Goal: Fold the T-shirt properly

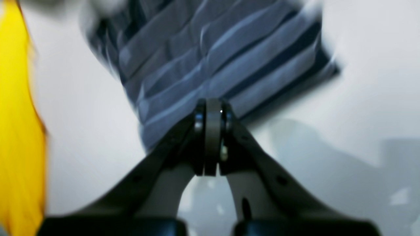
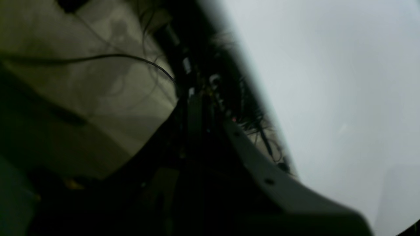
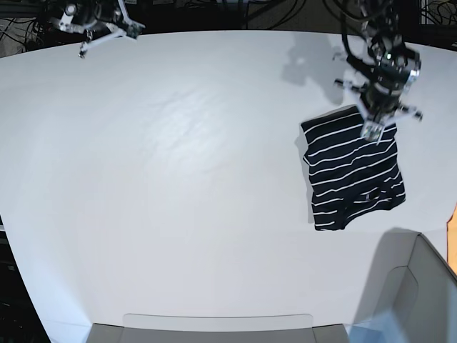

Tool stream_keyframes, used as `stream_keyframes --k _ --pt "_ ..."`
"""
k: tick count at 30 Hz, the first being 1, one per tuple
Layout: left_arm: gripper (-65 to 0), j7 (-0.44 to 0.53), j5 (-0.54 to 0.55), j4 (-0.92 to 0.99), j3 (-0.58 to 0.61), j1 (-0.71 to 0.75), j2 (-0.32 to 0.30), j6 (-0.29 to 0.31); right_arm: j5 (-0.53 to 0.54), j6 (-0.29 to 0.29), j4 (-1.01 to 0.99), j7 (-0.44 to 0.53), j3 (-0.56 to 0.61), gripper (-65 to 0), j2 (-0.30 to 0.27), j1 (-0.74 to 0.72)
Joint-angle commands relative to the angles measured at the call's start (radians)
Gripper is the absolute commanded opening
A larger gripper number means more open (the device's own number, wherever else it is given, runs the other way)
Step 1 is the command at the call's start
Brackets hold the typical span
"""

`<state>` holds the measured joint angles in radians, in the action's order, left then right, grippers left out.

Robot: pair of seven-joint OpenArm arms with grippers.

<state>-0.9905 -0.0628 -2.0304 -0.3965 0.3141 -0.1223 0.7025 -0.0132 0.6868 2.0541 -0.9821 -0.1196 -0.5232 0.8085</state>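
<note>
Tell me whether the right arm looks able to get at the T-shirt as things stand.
Probably not without a long reach: the right end effector sits at the table's far opposite corner from the T-shirt. Nothing lies between.

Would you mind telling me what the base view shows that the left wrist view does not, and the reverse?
Only the base view shows the T-shirt's whole folded outline on the white table, the right tool far off at the opposite table edge, and a grey bin at the near corner.

Only the left wrist view shows the left tool close up, its jaws shut together at the shirt's edge, and a blurred yellow shape at one side.

Both show the striped shirt, the left tool and the white table.
</note>
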Motion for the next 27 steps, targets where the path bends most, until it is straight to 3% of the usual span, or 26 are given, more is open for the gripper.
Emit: stream_keyframes --k 1,6,11,16,27 --pt "-65.0 0.04 0.005 -0.022 -0.034 0.032 0.008 -0.004 -0.001 0.011 0.017 0.013 -0.005 -65.0 -0.024 0.048" --pt "-65.0 0.086 0.004 -0.023 -0.218 0.185 0.094 -0.004 -0.001 0.011 0.017 0.033 -0.002 -65.0 -0.097 0.2" --pt "-65.0 0.097 0.007 -0.019 -0.302 0.349 0.097 -0.004 -0.008 0.011 0.01 0.029 -0.002 -65.0 -0.11 0.226" --pt "-65.0 0.106 0.007 0.047 -0.259 0.5 0.095 -0.004 -0.009 0.011 -0.031 0.03 0.051 -65.0 -0.108 0.17" --pt "-65.0 0.183 -0.006 0.491 -0.071 0.509 0.091 -0.004 -0.129 0.011 -0.465 0.081 0.502 -65.0 -0.188 -0.148"
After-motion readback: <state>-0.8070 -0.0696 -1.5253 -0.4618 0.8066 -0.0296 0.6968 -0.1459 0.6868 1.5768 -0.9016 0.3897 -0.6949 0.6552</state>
